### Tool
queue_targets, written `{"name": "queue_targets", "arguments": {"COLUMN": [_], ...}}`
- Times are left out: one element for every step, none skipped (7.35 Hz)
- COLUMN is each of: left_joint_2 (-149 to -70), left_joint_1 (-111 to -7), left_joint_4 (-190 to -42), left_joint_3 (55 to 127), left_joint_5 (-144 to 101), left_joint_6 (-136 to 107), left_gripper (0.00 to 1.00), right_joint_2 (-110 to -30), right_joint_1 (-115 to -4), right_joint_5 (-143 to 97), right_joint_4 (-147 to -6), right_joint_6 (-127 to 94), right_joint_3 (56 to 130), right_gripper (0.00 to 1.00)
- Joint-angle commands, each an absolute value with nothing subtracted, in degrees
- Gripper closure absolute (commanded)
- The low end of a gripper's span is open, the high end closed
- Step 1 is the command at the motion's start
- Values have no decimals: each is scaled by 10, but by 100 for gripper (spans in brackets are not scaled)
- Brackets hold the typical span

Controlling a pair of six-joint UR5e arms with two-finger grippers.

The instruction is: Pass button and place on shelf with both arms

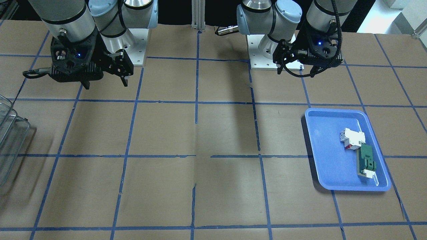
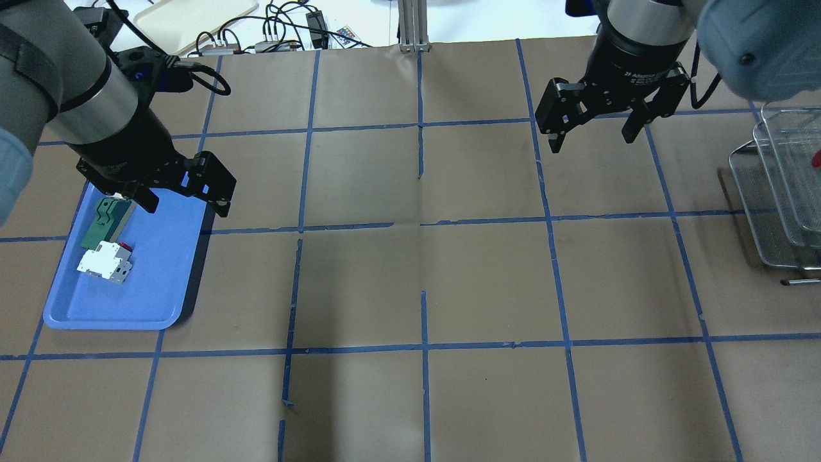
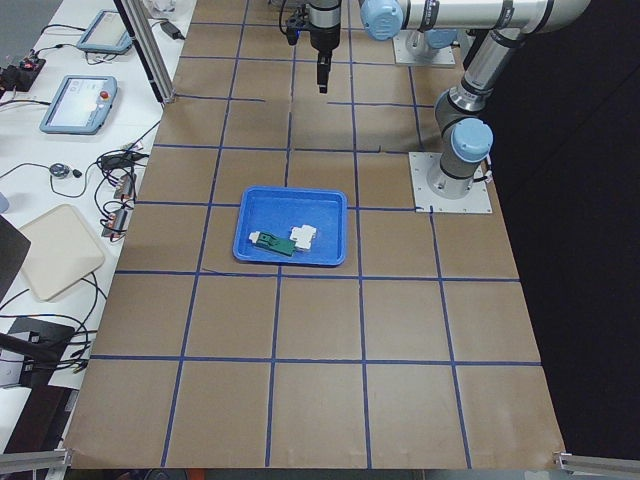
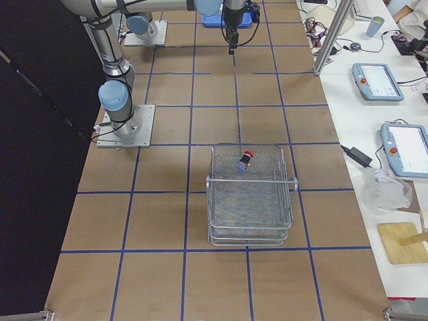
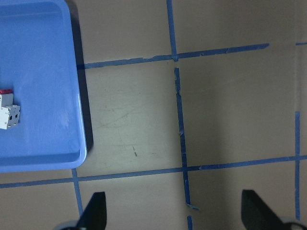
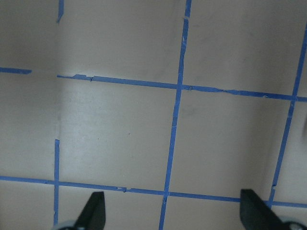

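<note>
Right end effector (image 2: 593, 138) spread, red-and-black button (image 4: 245, 160) on shelf (image 4: 249, 208)

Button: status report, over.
Left claw open, empty. Right claw open, empty. Button lying on shelf. No obstruction seen.

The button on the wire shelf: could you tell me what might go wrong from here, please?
1. The button appears to lie on its side on the top tier of the shelf; being cylindrical, it might roll if the shelf is bumped.
2. The left gripper hangs open above bare table beside the blue tray; a low sideways move into the tray could knock it.
</note>
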State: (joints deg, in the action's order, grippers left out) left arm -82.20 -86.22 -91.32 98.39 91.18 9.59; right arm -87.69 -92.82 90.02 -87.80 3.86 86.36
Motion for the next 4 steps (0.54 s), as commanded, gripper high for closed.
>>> {"name": "queue_targets", "arguments": {"left_joint_2": [-823, -823, -823, -823], "left_joint_1": [-862, -862, -862, -862], "left_joint_4": [-912, -912, -913, -912], "left_joint_3": [986, 989, 988, 989], "left_joint_5": [911, 912, 912, 911], "left_joint_6": [97, 97, 97, 97], "left_gripper": [0, 0, 0, 0], "right_joint_2": [-875, -877, -875, -875], "right_joint_1": [-933, -933, -933, -933], "right_joint_5": [915, 928, 929, 930], "right_joint_4": [-896, -899, -903, -904], "right_joint_6": [34, 37, 33, 33], "right_joint_3": [862, 869, 874, 874], "right_gripper": [0, 0, 0, 0]}}
